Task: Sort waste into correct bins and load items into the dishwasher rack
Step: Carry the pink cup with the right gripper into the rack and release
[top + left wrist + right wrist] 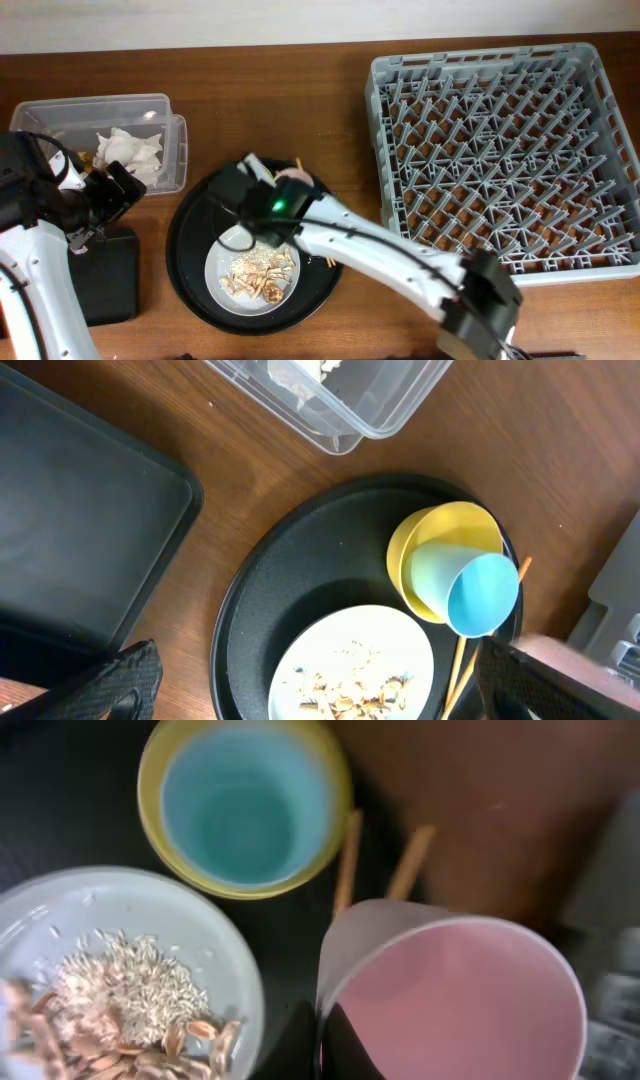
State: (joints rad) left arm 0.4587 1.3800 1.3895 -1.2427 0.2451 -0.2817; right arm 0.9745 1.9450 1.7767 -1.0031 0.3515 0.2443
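Pink cup [455, 990], lower right, is pinched by the right gripper [328, 1035] (left gripper [320, 690] spread wide); it should be lifted straight, clear of chopsticks [348, 860].

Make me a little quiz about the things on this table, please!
1. True or false: the white tissue lies inside the clear box.
2. Where is the light-blue cup?
A. in the yellow bowl
B. in the grey rack
C. on the black rectangular tray
3. Fill in the gap: the crumbs lie on the round grey-white ____.

Key: 1 true; 2 A; 3 plate.
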